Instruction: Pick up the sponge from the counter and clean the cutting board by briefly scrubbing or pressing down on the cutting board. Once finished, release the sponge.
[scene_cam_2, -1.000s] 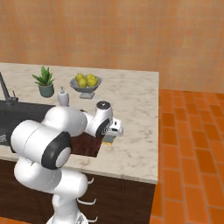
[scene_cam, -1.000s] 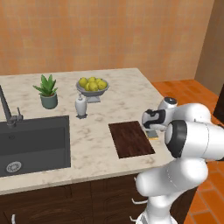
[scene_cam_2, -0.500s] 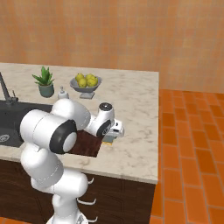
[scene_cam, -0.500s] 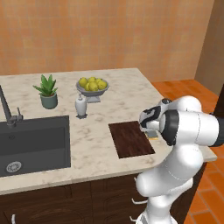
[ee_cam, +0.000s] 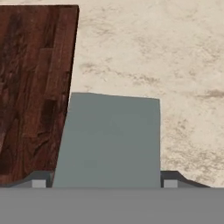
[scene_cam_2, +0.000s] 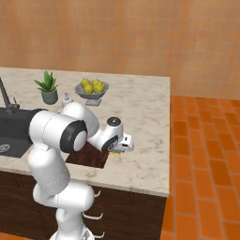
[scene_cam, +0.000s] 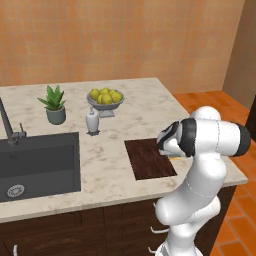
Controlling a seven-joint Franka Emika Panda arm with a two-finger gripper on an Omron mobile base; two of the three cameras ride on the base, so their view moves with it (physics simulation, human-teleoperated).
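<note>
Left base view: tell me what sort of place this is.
A kitchen, rendered in simulation: a marbled stone counter over dark wood cabinets, with an inset black sink and faucet, plus a fruit bowl and a cutting board.

- small green potted plant in a grey-green pot (scene_cam: 53, 105), back of the worktop, just behind the basin
- grey footed bowl of yellow lemons (scene_cam: 105, 99), right of the plant
- small white soap dispenser bottle (scene_cam: 92, 121), upright, just in front of the bowl
- dark metal faucet (scene_cam: 8, 126), at the basin's back edge
- orange brick-tile floor (scene_cam_2: 206, 159)
</note>
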